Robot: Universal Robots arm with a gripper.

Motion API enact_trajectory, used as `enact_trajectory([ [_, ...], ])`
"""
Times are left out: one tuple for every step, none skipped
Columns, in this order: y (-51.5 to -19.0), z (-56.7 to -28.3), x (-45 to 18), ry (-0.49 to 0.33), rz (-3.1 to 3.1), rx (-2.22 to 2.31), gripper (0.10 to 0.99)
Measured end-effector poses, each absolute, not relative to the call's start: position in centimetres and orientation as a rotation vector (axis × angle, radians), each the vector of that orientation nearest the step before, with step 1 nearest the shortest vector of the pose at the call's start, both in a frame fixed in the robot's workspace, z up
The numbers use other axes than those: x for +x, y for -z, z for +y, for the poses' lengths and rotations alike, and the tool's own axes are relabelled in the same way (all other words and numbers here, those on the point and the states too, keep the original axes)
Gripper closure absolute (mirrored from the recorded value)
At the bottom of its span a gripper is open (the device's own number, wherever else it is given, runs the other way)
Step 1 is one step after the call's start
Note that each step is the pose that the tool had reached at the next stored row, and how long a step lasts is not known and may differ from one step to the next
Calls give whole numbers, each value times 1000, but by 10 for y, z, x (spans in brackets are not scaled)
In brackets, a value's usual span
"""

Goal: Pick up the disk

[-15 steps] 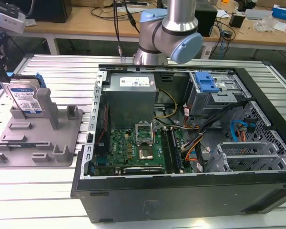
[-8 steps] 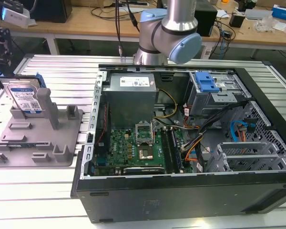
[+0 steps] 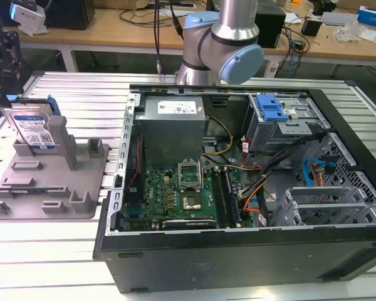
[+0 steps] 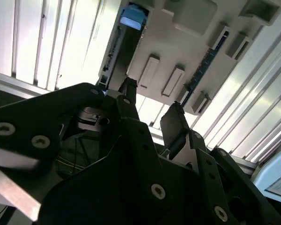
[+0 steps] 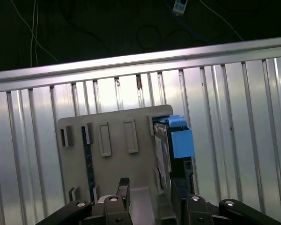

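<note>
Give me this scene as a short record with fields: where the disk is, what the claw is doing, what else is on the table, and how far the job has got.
disk: standing on edge in the fixture, label facing outward
fixture: grey, with posts, at the exterior view's left of the computer case
claw: open, holding nothing, pointed at the fixture
computer case: lying with its side open, board exposed
table: ribbed metal
status: disk not yet picked up
</note>
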State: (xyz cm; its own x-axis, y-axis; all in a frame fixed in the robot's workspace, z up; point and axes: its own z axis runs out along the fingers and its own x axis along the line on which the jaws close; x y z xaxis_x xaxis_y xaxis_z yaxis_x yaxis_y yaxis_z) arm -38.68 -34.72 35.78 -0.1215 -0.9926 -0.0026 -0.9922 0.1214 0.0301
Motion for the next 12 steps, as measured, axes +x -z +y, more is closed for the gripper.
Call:
enact_trajectory([
  [-358,-344,-387,38,-2336,2074,604],
  [-358,-338,-387,38,-2328,2082,604],
  [-358,-335,-387,37,-2325,2086,604],
  [-358,-332,-387,37,-2321,2090,604],
  [-358,-326,-387,36,-2315,2098,604],
  [-358,-320,-387,35,-2313,2102,604],
  [-357,-318,-389,34,-2311,2105,604],
  [-357,-317,-390,34,-2310,2106,604],
  [-357,-317,-392,34,-2309,2107,604],
  [-356,-317,-396,34,-2307,2109,604],
  [-355,-317,-398,34,-2306,2111,604],
  [-355,-317,-400,34,-2305,2112,604],
])
